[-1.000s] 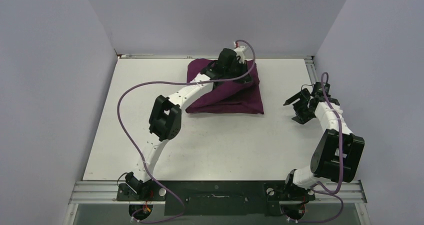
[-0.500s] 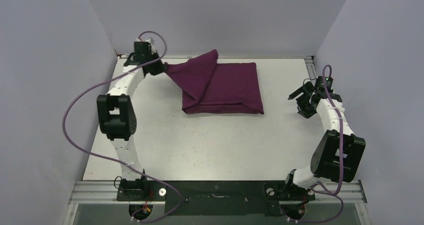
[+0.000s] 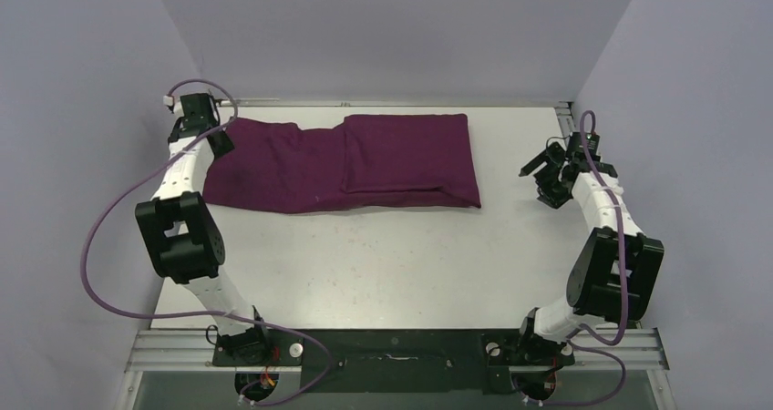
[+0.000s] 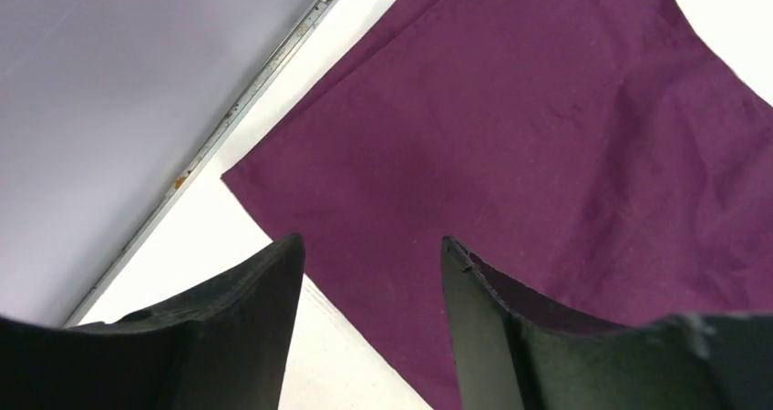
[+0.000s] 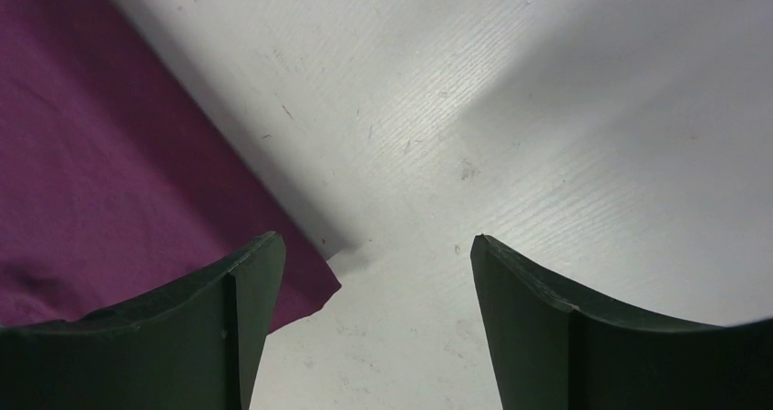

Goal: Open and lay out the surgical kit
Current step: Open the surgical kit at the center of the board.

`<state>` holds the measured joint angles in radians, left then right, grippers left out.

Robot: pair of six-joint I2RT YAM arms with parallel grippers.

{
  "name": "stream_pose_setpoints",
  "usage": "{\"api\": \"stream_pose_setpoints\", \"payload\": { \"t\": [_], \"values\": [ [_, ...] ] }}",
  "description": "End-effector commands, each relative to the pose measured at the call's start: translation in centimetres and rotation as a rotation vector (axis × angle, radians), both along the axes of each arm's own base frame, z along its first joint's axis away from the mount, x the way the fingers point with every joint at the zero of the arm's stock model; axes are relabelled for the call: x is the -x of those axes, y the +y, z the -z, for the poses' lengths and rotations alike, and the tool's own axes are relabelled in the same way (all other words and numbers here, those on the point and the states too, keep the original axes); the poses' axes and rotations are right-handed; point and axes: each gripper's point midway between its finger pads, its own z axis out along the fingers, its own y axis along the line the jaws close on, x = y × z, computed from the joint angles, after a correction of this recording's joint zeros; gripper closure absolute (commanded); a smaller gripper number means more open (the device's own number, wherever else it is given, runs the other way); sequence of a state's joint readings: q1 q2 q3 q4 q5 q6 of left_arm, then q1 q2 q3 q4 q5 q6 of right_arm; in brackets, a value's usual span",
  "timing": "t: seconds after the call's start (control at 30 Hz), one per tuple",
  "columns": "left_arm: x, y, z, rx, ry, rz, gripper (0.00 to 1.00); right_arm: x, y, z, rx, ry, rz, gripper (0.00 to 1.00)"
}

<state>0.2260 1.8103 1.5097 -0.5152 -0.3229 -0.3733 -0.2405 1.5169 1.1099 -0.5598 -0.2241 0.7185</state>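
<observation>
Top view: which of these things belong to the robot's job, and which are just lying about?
Part of the job:
- large dark purple cloth wrap, one flap spread flat leftward
- left gripper, open over that flap
- right gripper, open beside the wrap's corner

Just there:
- white table
- pale lilac walls

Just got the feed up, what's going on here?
The two arms are opening the purple wrap. One flap lies spread flat toward the left side of the table. The left end effector is open over that flap's far-left corner, gripping nothing. The rest is a folded bundle at the back; no tray or tools show. The right end effector is open over bare table, just off a corner of the wrap.
</observation>
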Motion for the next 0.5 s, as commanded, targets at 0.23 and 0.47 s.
{"api": "stream_pose_setpoints", "payload": {
  "t": [0.23, 0.47],
  "values": [
    [-1.5, -4.9, -1.1, 0.124, -0.091, 0.105, 0.43, -4.1, 6.1, -4.5, 0.066, -0.182, -0.272, 0.27],
    [-1.6, -11.9, 4.0, 0.484, -0.105, 0.259, 0.46, -5.1, 13.2, -6.8, 0.120, -0.297, -0.473, 0.26]
  ]
}}
